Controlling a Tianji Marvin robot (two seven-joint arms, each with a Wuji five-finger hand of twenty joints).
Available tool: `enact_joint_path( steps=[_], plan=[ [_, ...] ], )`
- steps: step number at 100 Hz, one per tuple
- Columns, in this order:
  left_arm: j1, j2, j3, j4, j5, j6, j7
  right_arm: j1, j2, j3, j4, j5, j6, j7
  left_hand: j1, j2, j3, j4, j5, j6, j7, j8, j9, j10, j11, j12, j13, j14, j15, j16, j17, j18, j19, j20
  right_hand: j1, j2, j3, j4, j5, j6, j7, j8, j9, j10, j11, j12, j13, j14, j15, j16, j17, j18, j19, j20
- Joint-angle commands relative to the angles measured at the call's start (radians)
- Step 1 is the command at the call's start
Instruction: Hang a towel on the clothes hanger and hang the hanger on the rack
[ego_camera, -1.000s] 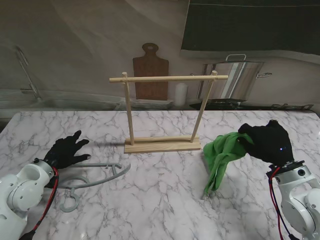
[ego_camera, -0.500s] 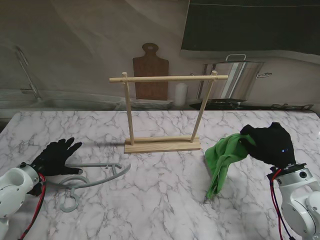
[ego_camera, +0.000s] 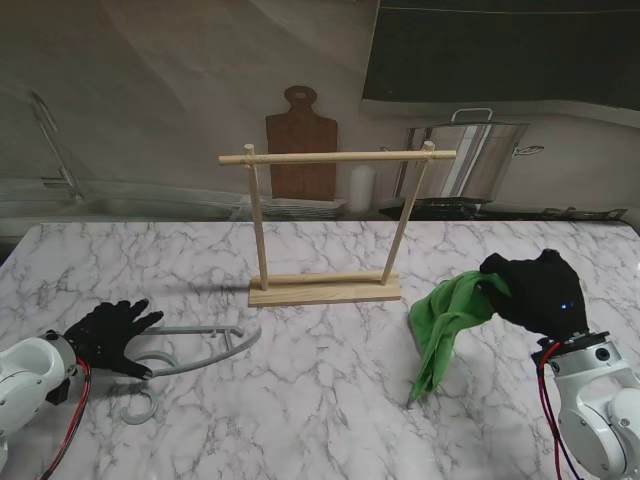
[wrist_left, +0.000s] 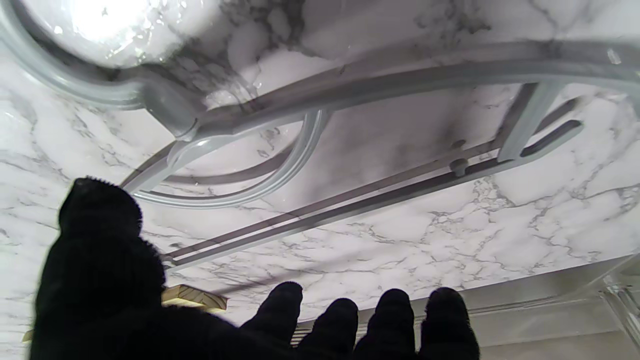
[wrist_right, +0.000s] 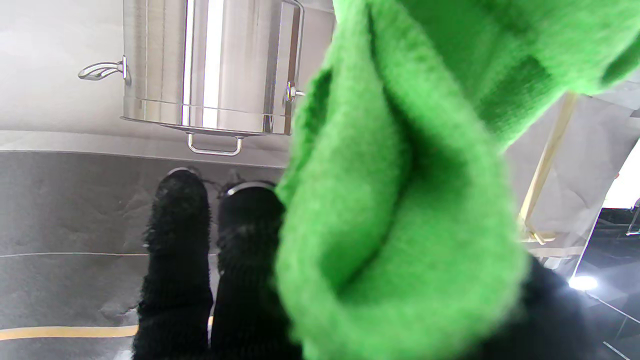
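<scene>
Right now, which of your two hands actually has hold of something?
The right hand: its fingers are closed on the green towel, lifted off the table. The left hand is spread open over the grey clothes hanger, gripping nothing.

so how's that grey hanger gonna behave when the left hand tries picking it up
The grey hanger lies flat on smooth marble, so it will probably slide before lifting. Its thin plastic bars look light and fairly stiff. The left hand, open at its end, may need to hook a bar.

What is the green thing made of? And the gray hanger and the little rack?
The green towel looks like soft, fuzzy cloth; it droops in folds from the right hand. The gray hanger looks like smooth molded plastic with a slight shine. The rack looks like pale, unpainted wood, made of round dowels on a flat base.
</scene>
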Motion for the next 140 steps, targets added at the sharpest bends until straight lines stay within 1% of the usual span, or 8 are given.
enact_joint_path(
  steps=[1, 15, 25, 38, 60, 84, 107, 140],
  plan=[
    [-0.002, 0.005, -0.002, 0.0, 0.009, -0.026, -0.024, -0.009, -0.003, -0.002, -0.002, 0.001, 0.006, -0.004, 0.006, -0.063, 0.007, -0.018, -0.023, -0.013, 0.003, 0.02, -0.022, -0.016, -0.015, -0.012, 0.009, -0.019, 0.004, -0.018, 0.015, -0.005, -0.076, -0.017, 0.058, 0.088, 0.005, 0.018, 0.045, -0.111, 0.106, 0.013, 0.004, -0.016, 0.022, 0.012, 0.034, -0.039, -0.002, -0.021, -0.019, -0.003, -0.01, -0.005],
    [0.0, 0.005, -0.008, 0.012, 0.031, -0.043, 0.006, -0.018, -0.006, -0.005, 0.002, 0.005, 0.014, -0.023, 0.008, -0.058, 0.008, -0.016, -0.027, 0.002, 0.0, 0.036, -0.023, -0.004, -0.015, -0.012, 0.012, -0.018, 0.007, -0.018, 0.021, -0.007, -0.074, -0.019, 0.057, 0.089, 0.005, 0.018, 0.045, -0.112, 0.106, 0.014, 0.004, -0.016, 0.022, 0.012, 0.034, -0.039, -0.004, -0.022, -0.023, -0.002, -0.014, -0.006],
    [0.006, 0.003, -0.011, 0.027, 0.041, -0.034, 0.044, -0.022, -0.007, -0.007, 0.004, 0.008, 0.021, -0.029, 0.001, -0.014, 0.011, -0.015, -0.027, 0.019, -0.004, 0.04, -0.023, 0.004, -0.015, -0.012, 0.009, -0.014, 0.008, -0.018, 0.021, -0.005, -0.073, -0.02, 0.057, 0.088, 0.005, 0.018, 0.047, -0.112, 0.107, 0.014, 0.004, -0.016, 0.022, 0.011, 0.034, -0.039, -0.005, -0.022, -0.025, -0.001, -0.017, -0.007],
    [0.025, 0.0, -0.035, 0.029, 0.056, -0.031, 0.074, -0.021, -0.007, -0.013, 0.008, 0.01, 0.024, -0.034, 0.006, 0.008, 0.01, -0.015, -0.024, 0.023, -0.005, 0.045, -0.023, 0.002, -0.015, -0.012, 0.014, -0.013, 0.013, -0.015, 0.027, -0.003, -0.068, -0.019, 0.058, 0.088, 0.005, 0.018, 0.047, -0.11, 0.106, 0.014, 0.004, -0.016, 0.022, 0.011, 0.034, -0.039, -0.006, -0.022, -0.026, -0.002, -0.019, -0.008],
    [0.073, -0.001, -0.099, 0.024, 0.059, -0.031, 0.075, -0.006, -0.007, -0.034, 0.024, 0.017, 0.031, -0.034, 0.002, 0.017, 0.003, -0.017, -0.026, 0.017, 0.0, 0.063, -0.023, -0.001, -0.015, -0.012, 0.014, -0.011, 0.013, -0.014, 0.025, 0.008, -0.065, -0.015, 0.058, 0.088, 0.005, 0.018, 0.047, -0.109, 0.105, 0.014, 0.004, -0.016, 0.022, 0.011, 0.035, -0.039, -0.007, -0.022, -0.029, -0.002, -0.022, -0.009],
    [0.045, 0.008, -0.073, 0.066, 0.071, -0.045, 0.048, 0.007, -0.005, -0.057, 0.032, 0.019, 0.039, -0.024, -0.003, 0.005, 0.001, -0.019, -0.028, 0.02, -0.007, 0.066, -0.023, 0.0, -0.015, -0.012, 0.024, -0.009, 0.013, -0.012, 0.027, 0.018, -0.059, -0.01, 0.058, 0.089, 0.004, 0.018, 0.048, -0.109, 0.105, 0.015, 0.003, -0.021, 0.021, 0.011, 0.034, -0.04, -0.008, -0.022, -0.032, -0.001, -0.026, -0.01],
    [0.011, 0.015, -0.035, 0.101, 0.085, -0.036, 0.015, 0.013, -0.005, -0.063, 0.038, 0.021, 0.042, -0.02, 0.013, -0.021, 0.005, -0.016, -0.027, 0.036, -0.012, 0.058, -0.023, 0.005, -0.015, -0.012, 0.031, -0.007, 0.014, -0.011, 0.036, 0.026, -0.054, -0.006, 0.058, 0.09, 0.002, 0.018, 0.046, -0.11, 0.104, 0.015, 0.003, -0.02, 0.021, 0.011, 0.034, -0.04, -0.01, -0.023, -0.034, -0.001, -0.028, -0.01],
    [0.004, 0.014, -0.02, 0.117, 0.103, -0.036, 0.066, 0.016, -0.004, -0.066, 0.042, 0.021, 0.043, -0.017, 0.032, -0.029, 0.008, -0.011, -0.024, 0.052, -0.01, 0.051, -0.023, 0.004, -0.015, -0.012, 0.052, -0.009, 0.024, -0.004, 0.054, 0.032, -0.032, 0.015, 0.058, 0.09, 0.001, 0.018, 0.047, -0.109, 0.104, 0.016, 0.003, -0.02, 0.021, 0.011, 0.035, -0.04, -0.011, -0.023, -0.037, -0.001, -0.03, -0.011]
  ],
)
